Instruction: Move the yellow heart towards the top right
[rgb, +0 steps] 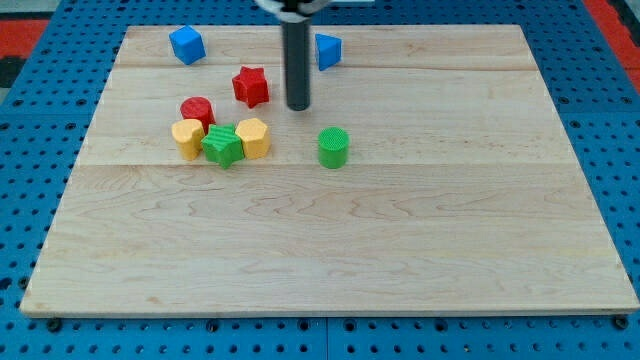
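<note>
Blocks cluster at the view's upper left: blue cube (187, 45), red cylinder (197, 110), yellow heart (187, 137) touching green star (223, 146), yellow hexagon (253, 137), red star (251, 87). My tip (298, 106), which has no jaws, stands right of them; blue triangle (328, 50) and green cylinder (333, 147) follow.

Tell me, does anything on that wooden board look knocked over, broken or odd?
Nothing stands out. The blocks sit flat and whole on the board: a yellow heart, green star and yellow hexagon huddle touching, a red cylinder just above them. My tip is apart from every block, right of the red star.
</note>
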